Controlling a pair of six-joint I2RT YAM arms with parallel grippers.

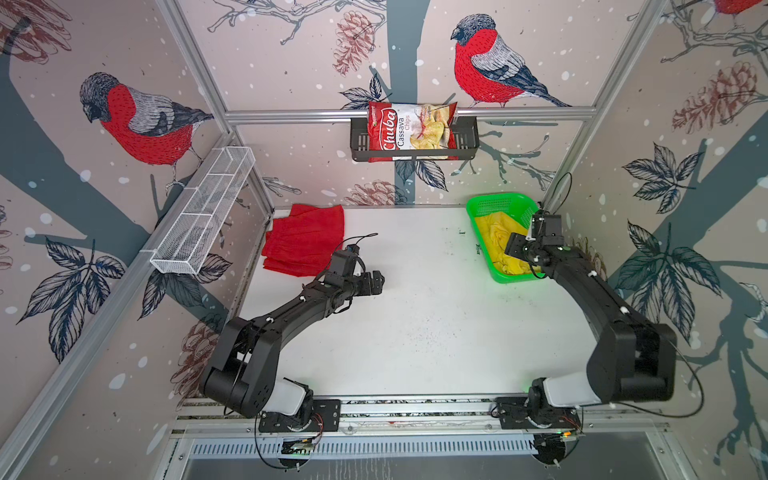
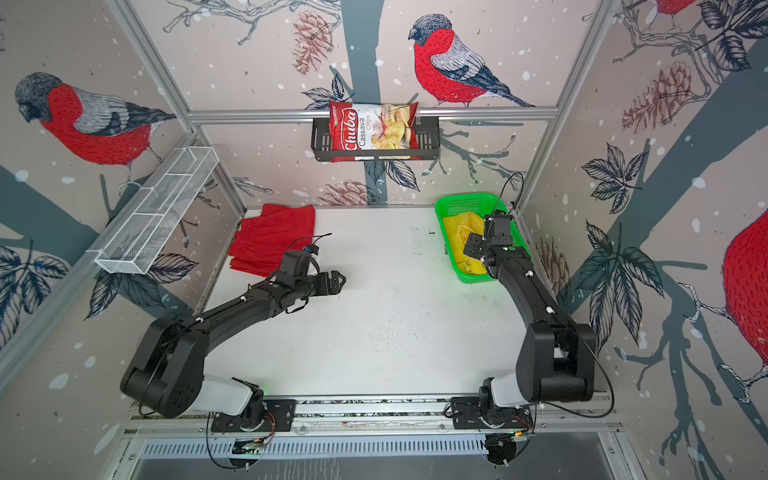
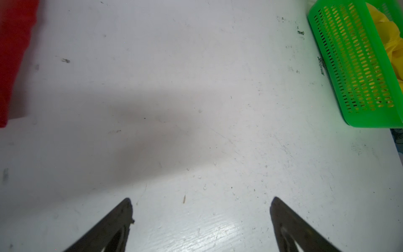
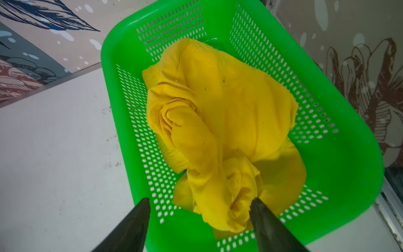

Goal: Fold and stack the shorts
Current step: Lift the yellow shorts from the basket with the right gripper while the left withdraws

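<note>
"Chuba Cassava Chips" is printed on the red foil snack bag (image 1: pixel 409 131) seen in both top views, set in a black wire shelf (image 1: pixel 467 141). The bright red cloth shorts (image 1: pixel 305 241) are laid folded at the far left corner of the white table (image 1: pixel 415 324). The bright yellow cloth shorts (image 4: pixel 229 122) are crumpled inside the green perforated plastic basket (image 4: pixel 349 152). The left gripper (image 3: pixel 201 209) is spread wide over the table. The right gripper (image 4: pixel 200 201) is held above the yellow cloth, fingers apart.

Bright, even light falls from above. On the scuffed white tabletop (image 3: pixel 196 65) lies a soft grey shadow, with a glare patch beside the left gripper (image 3: pixel 201 198), whose black fingers (image 3: pixel 102 229) look blurred. The green plastic mesh basket (image 3: pixel 349 65) tints the table beside it green. Both top views are sharp.
</note>
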